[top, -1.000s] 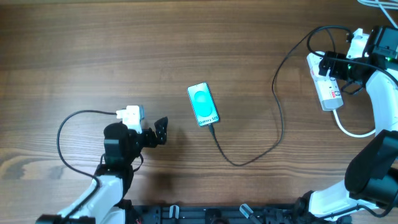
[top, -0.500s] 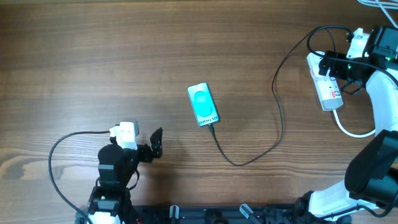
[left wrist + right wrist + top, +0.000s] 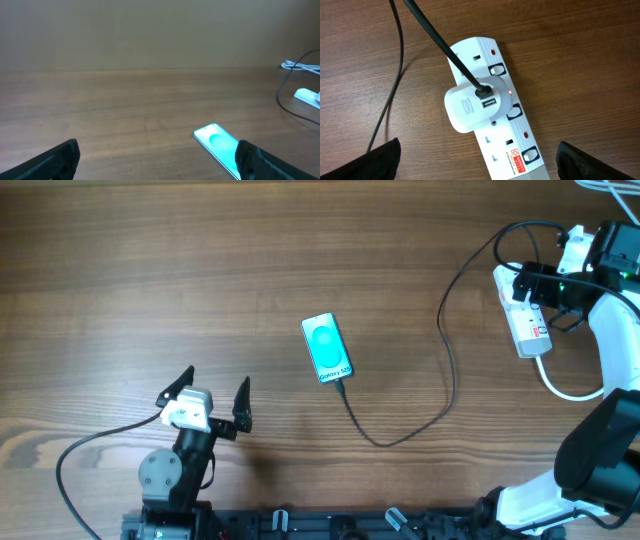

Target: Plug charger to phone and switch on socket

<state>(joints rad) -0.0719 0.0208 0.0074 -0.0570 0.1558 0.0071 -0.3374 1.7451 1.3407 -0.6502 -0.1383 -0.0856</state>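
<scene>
The phone (image 3: 327, 348) lies screen up at the table's middle, teal screen lit; it also shows in the left wrist view (image 3: 216, 144). The thin black charger cable (image 3: 447, 370) runs from the phone's lower edge, where its end touches the phone, in a loop to a white plug (image 3: 472, 107) seated in the white socket strip (image 3: 527, 325). A small red lamp (image 3: 511, 93) beside that plug looks lit. My left gripper (image 3: 213, 387) is open and empty, left of the phone. My right gripper (image 3: 538, 290) hovers open over the socket (image 3: 520, 145), touching nothing.
The socket's thick white cord (image 3: 560, 388) curves off its near end toward the right arm. The left arm's own black cable (image 3: 90, 442) loops over the front-left table. More white cabling (image 3: 300, 66) lies at the far right.
My left gripper has drawn back and to the left, away from the phone, and its jaws are still spread wide. The right gripper, phone and cable have not moved.
</scene>
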